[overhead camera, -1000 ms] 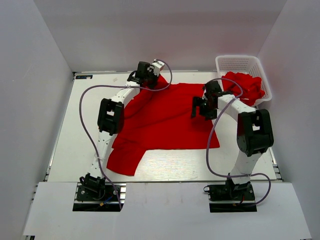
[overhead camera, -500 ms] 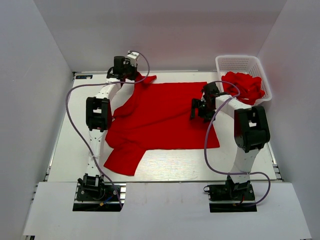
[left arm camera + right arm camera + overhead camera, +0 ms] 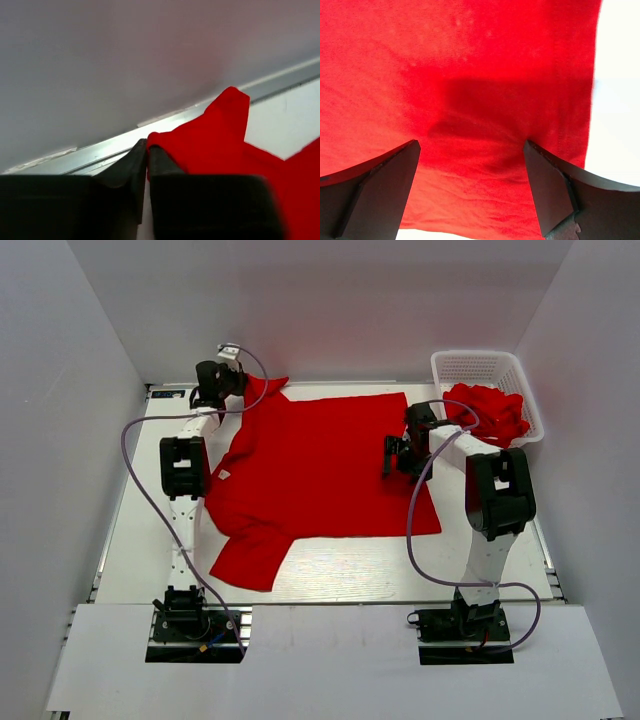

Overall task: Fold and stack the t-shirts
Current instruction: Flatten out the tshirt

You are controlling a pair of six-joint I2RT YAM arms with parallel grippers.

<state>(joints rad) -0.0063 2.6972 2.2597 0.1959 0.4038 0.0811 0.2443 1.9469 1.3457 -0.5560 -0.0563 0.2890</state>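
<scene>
A bright red t-shirt lies spread flat on the white table, its small white neck label at the left. My left gripper is at the far left corner, shut on the shirt's sleeve, which it holds stretched toward the back wall. My right gripper is open and presses down on the shirt's right part; in the right wrist view its fingers stand wide apart over the red cloth. More red t-shirts lie heaped in the basket.
A white plastic mesh basket stands at the far right corner. The table's back edge and metal rail run right by my left gripper. Bare white table lies in front of the shirt.
My left gripper has moved left along the back edge, pulling the sleeve out and spreading the shirt's left side flat. The right gripper has stayed in place on the cloth.
</scene>
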